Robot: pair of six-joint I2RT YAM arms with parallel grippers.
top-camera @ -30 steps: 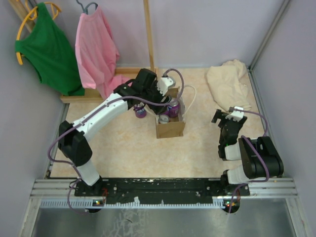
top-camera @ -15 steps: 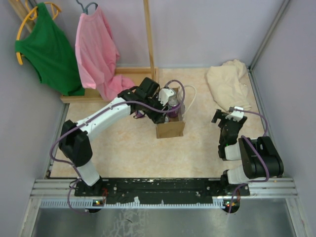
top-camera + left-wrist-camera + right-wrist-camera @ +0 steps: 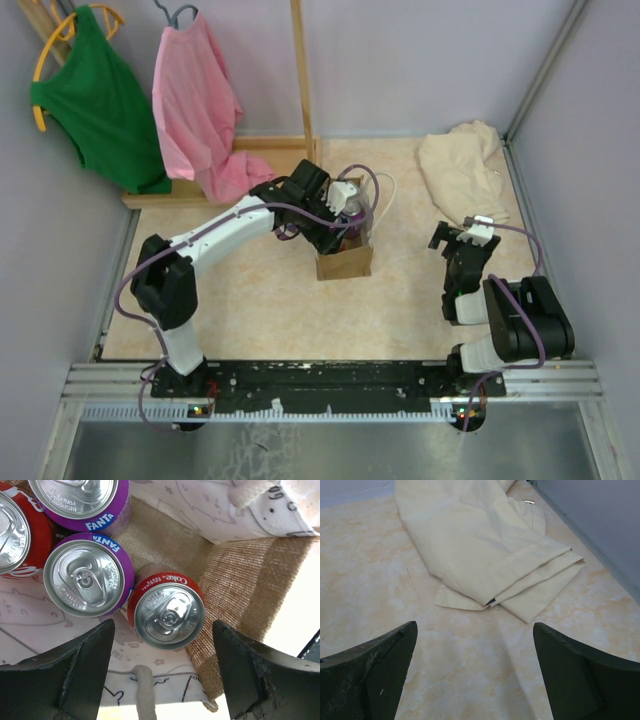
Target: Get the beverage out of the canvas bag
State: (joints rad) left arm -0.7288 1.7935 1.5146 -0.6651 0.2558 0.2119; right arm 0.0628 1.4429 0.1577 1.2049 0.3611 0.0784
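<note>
- The canvas bag [image 3: 345, 262] stands upright in the middle of the top view on the table [image 3: 250, 290], with the left gripper [image 3: 163, 623] over its open mouth.
- That gripper's fingers are spread wide and hold nothing. A red Coke can [image 3: 166, 614] sits in the bag below the gap between them.
- A purple Fanta can [image 3: 87, 575] stands just left of the Coke can, and a second Fanta can [image 3: 82, 500] is at the upper left of the wrist view.
- The right gripper [image 3: 474, 625] is also spread and empty, above the table near the cream cloth [image 3: 470, 545].

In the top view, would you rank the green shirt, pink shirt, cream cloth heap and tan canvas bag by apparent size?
Green shirt and pink shirt: alike, unranked.
Cream cloth heap.
Tan canvas bag, partly hidden.
</note>
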